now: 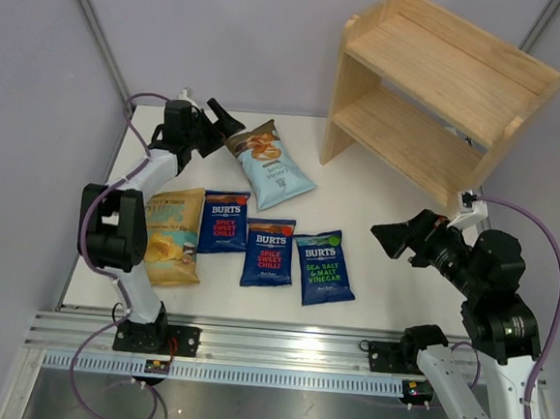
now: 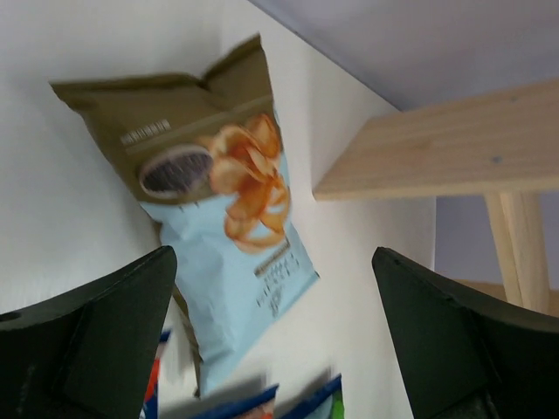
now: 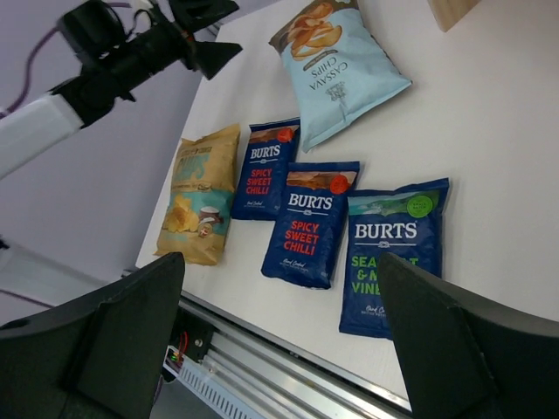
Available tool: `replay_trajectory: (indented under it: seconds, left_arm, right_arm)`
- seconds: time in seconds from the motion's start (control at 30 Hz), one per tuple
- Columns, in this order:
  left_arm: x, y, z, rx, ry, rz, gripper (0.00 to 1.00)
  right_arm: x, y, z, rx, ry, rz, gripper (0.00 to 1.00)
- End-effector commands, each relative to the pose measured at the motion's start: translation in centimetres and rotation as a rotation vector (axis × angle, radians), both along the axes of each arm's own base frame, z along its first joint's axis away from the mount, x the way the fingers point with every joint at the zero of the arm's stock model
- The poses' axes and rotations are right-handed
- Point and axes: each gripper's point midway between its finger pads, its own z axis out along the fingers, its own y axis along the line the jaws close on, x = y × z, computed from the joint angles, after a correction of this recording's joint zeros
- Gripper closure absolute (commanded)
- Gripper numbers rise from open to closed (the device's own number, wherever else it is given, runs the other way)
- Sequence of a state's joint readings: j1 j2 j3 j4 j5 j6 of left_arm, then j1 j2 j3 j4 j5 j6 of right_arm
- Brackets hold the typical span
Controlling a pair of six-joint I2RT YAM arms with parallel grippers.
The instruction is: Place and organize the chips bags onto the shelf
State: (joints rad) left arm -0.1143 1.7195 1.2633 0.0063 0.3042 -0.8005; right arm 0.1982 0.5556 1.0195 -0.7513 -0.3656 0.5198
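Flat on surface (image 1: 398,195), near-left row: yellow-and-teal chips bag (image 1: 173,234), two red-lettered Burts bags (image 1: 224,223) (image 1: 269,252), green-lettered Burts bag (image 1: 323,266); pale-blue bag (image 1: 269,165) behind them. Far right: shelf (image 1: 444,96). Wide open, empty: left end effector (image 1: 225,118) beside pale-blue bag; right end effector (image 1: 386,239) right of row.

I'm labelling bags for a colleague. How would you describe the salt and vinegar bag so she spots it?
On the white table, look at the row along the near edge. It is the rightmost bag. Its dark-blue neighbour has red lettering; this one's is green.
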Motion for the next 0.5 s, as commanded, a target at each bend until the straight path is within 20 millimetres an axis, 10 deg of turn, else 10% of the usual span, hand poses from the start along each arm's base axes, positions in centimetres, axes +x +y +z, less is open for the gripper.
replay_trajectory:
  seconds: [0.0, 0.3, 0.47]
  left_arm:
    - [4.0, 0.5, -0.6, -0.050, -0.072, -0.043, 0.01]
    - [7.2, 1.9, -8.0, -0.095, 0.002, -0.019, 0.01]
    - [8.8, 0.7, -8.8, -0.210, -0.094, -0.073, 0.01]
  right_arm:
    - [-0.7, 0.7, 3.0, 0.096, -0.105, 0.019, 0.01]
    - [-4.4, 3.4, 5.0, 0.170, -0.231, 0.259, 0.01]
    - [-5.8, 4.7, 5.1, 0.168, -0.230, 0.398, 0.00]
